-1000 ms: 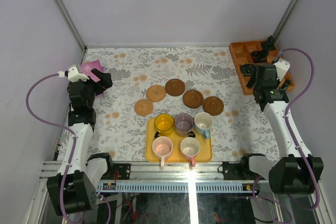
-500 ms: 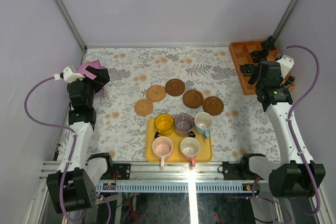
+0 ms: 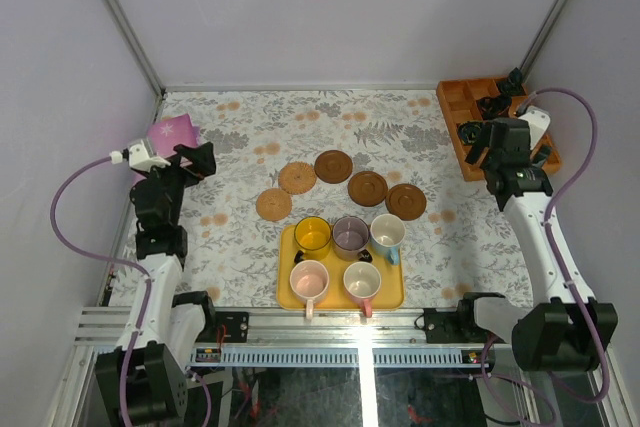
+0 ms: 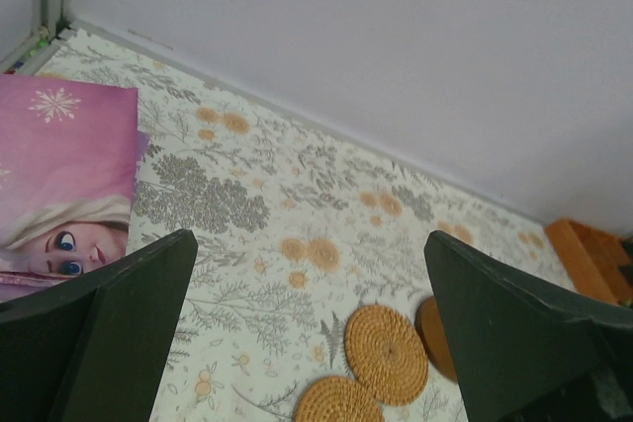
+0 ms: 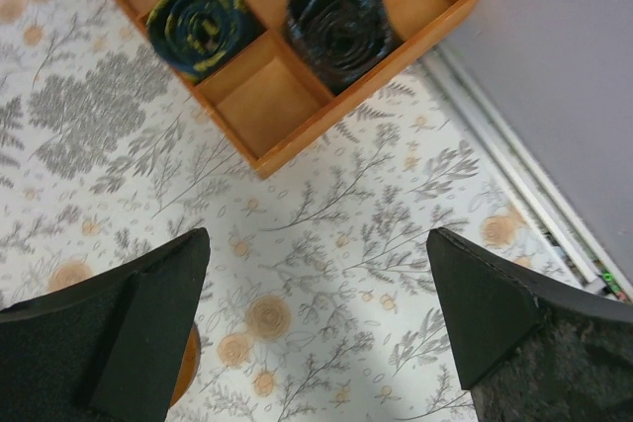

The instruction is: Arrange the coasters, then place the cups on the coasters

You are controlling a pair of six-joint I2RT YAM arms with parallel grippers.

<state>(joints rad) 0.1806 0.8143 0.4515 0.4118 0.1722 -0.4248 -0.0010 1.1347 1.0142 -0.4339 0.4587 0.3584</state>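
Five coasters lie in a loose arc mid-table: two tan woven ones (image 3: 297, 178) (image 3: 273, 205) and three dark brown ones (image 3: 333, 166) (image 3: 367, 187) (image 3: 406, 201). Just in front, the cups stand on a yellow tray (image 3: 284, 289): yellow (image 3: 312, 234), purple-grey (image 3: 350, 235), light blue (image 3: 386, 232), and two pink (image 3: 309, 278) (image 3: 361, 279). My left gripper (image 3: 200, 159) hovers open at the left, aimed toward the tan coasters (image 4: 386, 353). At the right, near the orange tray, my right gripper (image 3: 480, 144) is open. Both grippers (image 4: 309, 239) (image 5: 318, 234) hold nothing.
A pink picture card (image 3: 172, 132) lies at the far left. An orange compartment tray (image 5: 277, 160) with dark rolled items (image 5: 336, 12) fills the back right corner. Walls close in the table on three sides.
My left arm has moved only slightly and is still by the pink card. My right wrist has shifted slightly near the orange tray. Both grippers stay open.
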